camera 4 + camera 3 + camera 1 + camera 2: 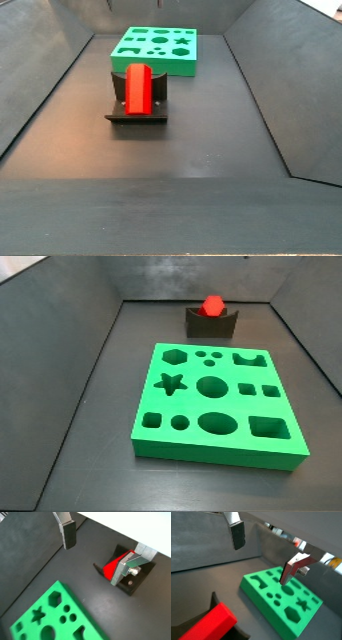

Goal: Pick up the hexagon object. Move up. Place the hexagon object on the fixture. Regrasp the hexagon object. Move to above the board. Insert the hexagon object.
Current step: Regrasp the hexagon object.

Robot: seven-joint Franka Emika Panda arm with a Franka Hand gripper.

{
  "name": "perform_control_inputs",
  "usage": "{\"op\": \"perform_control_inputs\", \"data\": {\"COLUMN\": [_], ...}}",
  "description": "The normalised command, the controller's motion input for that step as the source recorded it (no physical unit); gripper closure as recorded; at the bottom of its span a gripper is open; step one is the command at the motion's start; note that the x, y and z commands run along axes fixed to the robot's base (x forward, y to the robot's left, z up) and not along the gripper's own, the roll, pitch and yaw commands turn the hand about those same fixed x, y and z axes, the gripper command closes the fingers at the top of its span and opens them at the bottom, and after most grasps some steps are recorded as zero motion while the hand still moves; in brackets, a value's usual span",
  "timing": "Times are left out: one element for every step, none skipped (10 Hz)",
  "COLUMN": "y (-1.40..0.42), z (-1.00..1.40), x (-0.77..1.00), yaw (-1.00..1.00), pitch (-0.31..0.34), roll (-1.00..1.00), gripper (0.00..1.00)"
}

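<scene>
One hexagon object point(138, 88) rests on the fixture point(138, 112); claw point(97, 549) above, spread wide, empty.

A dark, matte tabletop point(80, 471) fills the lower left of a side view, bare and evenly grey-black. Slanted grey panels close it in. In that side view a left wall point(54, 346) rises along the left edge, a back wall point(174, 276) crosses the top, and a right wall point(318, 336) climbs the right edge. In a side view the tabletop point(201, 140) runs up the middle between two side walls point(30, 75), and a paler grey ledge point(171, 215) spans the bottom. In a wrist view the gripper's own body shows as a white surface point(133, 524). In a wrist view small bright blurred bits point(278, 531) show past the wall rim.
</scene>
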Motion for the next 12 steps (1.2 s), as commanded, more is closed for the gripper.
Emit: {"op": "perform_control_inputs", "data": {"y": [-0.03, -0.03, -0.02, -0.03, -0.02, -0.02, -0.02, -0.02, -0.02, -0.02, -0.02, -0.02], "z": [0.01, 0.01, 0.01, 0.0, 0.0, 0.0, 0.0, 0.0, 0.01, 0.01, 0.0, -0.01], "x": [-0.02, -0.02, -0.03, -0.03, -0.02, -0.01, -0.01, -0.02, -0.01, 0.0, 0.02, 0.03], "yaw": [0.0, 0.0, 0.0, 0.01, 0.01, 0.01, 0.01, 0.01, 0.01, 0.02, 0.02, 0.02], "pitch": [0.045, 0.041, 0.035, 0.031, 0.026, 0.021, 0.02, 0.021, 0.026, 0.031, 0.036, 0.046], "roll": [1.0, 1.0, 1.0, 1.0, 1.0, 1.0, 1.0, 1.0, 1.0, 1.0, 1.0, 1.0], "gripper": [0.0, 0.0, 0.0, 0.0, 0.0, 0.0, 0.0, 0.0, 0.0, 0.0, 0.0, 0.0]}}
